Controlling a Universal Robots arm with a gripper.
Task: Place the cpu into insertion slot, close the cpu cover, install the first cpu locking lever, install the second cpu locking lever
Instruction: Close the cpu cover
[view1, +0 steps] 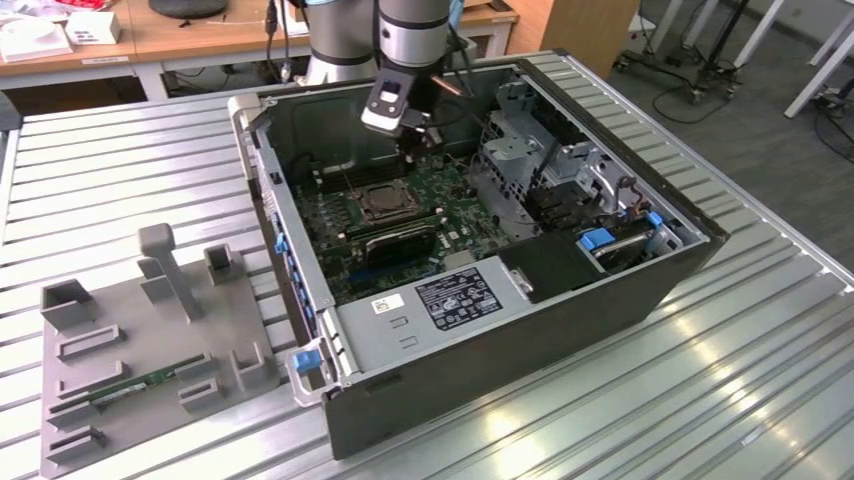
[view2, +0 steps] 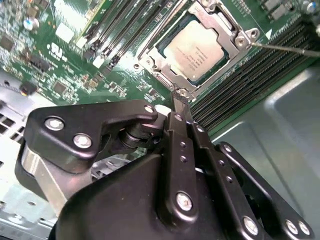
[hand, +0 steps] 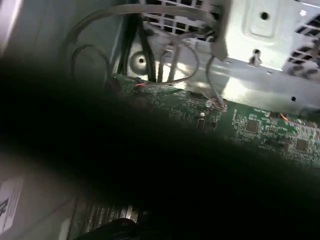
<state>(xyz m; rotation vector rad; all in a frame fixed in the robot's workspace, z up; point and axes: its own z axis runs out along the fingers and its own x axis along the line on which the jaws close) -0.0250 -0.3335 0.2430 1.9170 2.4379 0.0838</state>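
Since the cpu (view2: 192, 50) lies under the lowered cover (view2: 161, 68) and the gripper (view2: 181, 100), jaws together, touches the cover's edge, a slip could gouge the board (view2: 65, 75) beside the cover or bend its lever (view2: 285, 48).

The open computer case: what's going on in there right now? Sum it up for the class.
A robot arm reaches into the computer case. The cpu lies in the insertion slot, with the cpu cover down over it. The gripper, jaws shut, has its tip at the cover's edge. A thin locking lever sticks out beside it.
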